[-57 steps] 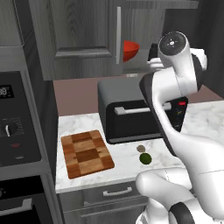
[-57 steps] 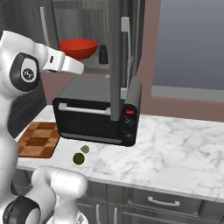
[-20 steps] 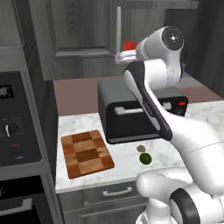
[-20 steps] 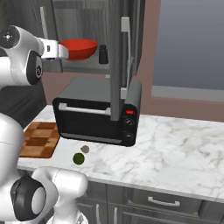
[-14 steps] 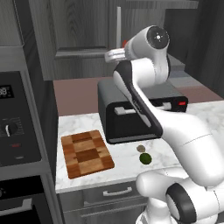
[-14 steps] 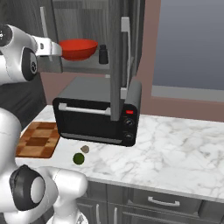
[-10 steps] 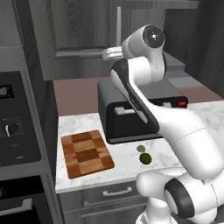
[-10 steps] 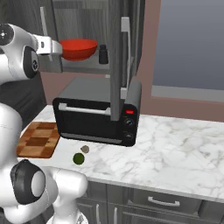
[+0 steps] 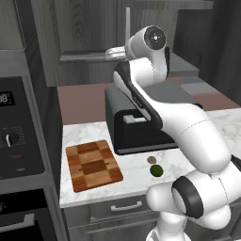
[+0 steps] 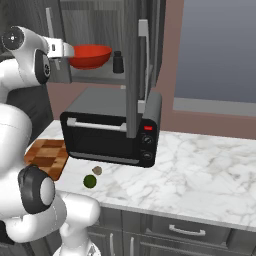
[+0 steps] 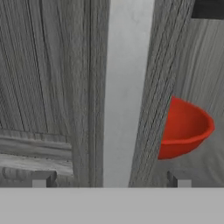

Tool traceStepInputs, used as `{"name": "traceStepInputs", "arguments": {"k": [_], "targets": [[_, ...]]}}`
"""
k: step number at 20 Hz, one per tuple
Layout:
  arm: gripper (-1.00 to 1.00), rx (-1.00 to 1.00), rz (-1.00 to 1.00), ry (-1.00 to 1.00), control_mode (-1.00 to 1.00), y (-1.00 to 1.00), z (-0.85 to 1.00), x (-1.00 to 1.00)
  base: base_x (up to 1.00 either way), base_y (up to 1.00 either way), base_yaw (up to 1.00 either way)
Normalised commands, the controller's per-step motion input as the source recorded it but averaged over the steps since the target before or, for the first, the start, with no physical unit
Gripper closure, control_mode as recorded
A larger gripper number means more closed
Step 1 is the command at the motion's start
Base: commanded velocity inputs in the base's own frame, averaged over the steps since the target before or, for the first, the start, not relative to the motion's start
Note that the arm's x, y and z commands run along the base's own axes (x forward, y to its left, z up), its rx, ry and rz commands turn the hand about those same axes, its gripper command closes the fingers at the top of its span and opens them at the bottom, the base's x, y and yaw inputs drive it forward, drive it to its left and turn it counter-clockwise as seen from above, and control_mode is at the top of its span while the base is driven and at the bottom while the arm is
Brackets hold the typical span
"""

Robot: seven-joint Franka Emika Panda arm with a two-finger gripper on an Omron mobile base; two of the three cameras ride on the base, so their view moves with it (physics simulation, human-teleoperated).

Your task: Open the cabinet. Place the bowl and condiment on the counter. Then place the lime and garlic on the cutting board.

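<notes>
White marble counter [image 10: 200, 165] has a black toaster oven [image 10: 107, 130], chequered wooden cutting board [image 9: 92, 164], dark green lime [image 9: 156, 170] and beige garlic [image 9: 151, 160] sitting on it.

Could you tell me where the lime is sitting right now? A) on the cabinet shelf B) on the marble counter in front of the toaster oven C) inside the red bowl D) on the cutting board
B: the lime lies on the counter beside the garlic, just in front of the toaster oven and clear of the cutting board.

No words or brands can be read; the oven display [image 9: 4, 98] shows blurred digits.
</notes>
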Motion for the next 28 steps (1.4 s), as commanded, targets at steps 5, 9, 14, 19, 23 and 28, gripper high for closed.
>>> {"name": "traceStepInputs", "arguments": {"k": [5,9,14,19,23,28], "targets": [[-1.0,0.0,0.0,0.0,-1.0,0.13,0.03,0.44,0.0,0.0,0.0],[-1.0,0.0,0.0,0.0,-1.0,0.02,0.02,0.41,0.0,0.0,0.0],[-1.0,0.0,0.0,-0.01,-1.0,-0.05,0.05,0.26,0.0,0.0,0.0],[1.0,0.0,-0.01,-0.02,-1.0,-0.03,0.03,0.06,0.0,0.0,0.0],[1.0,0.0,-0.04,-0.04,-1.0,-0.01,0.04,0.0,0.0,0.0,0.0],[1.0,0.0,0.0,-0.01,-1.0,0.0,0.0,0.0,0.0,0.0,0.0]]}}
